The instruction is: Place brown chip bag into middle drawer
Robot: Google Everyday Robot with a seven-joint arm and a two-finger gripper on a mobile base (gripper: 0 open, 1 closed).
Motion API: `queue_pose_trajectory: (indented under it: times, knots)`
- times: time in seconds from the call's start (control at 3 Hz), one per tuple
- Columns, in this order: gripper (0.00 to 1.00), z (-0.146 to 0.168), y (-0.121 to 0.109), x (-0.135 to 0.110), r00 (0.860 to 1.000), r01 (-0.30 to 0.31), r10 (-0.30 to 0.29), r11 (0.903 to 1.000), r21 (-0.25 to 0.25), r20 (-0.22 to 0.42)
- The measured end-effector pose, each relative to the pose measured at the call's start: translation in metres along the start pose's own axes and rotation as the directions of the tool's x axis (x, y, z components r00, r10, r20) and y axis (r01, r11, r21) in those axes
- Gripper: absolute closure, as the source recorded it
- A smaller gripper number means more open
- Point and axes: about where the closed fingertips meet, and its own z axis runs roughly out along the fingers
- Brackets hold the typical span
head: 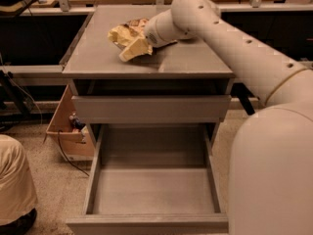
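The brown chip bag [121, 34] lies crumpled on the grey cabinet top [186, 58], just left of its middle. Its pale yellow foil faces me, with a dark brown patch at the back. My gripper [134, 48] reaches in from the right and sits on the bag's front right part, touching it. The middle drawer [151, 192] is pulled out below, a grey box with low walls and nothing in it.
A shut grey drawer front [151, 109] sits above the open drawer. My arm [274, 146] fills the right side. A cardboard box [66, 131] with a cable stands left of the cabinet. A cream rounded object [14, 185] is at the bottom left.
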Motion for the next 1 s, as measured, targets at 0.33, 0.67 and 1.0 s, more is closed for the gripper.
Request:
queue_pose_trajectory:
  times: [0.33, 0.67, 1.0]
  knots:
    - [0.26, 0.021, -0.007, 0.004, 1.000, -0.028, 0.028, 0.9991, 0.030, 0.010]
    - [0.50, 0.022, -0.012, -0.001, 1.000, -0.010, 0.009, 0.9980, 0.062, 0.021]
    - [0.80, -0.006, -0.007, -0.011, 0.996, 0.075, -0.079, 0.9912, 0.109, 0.036]
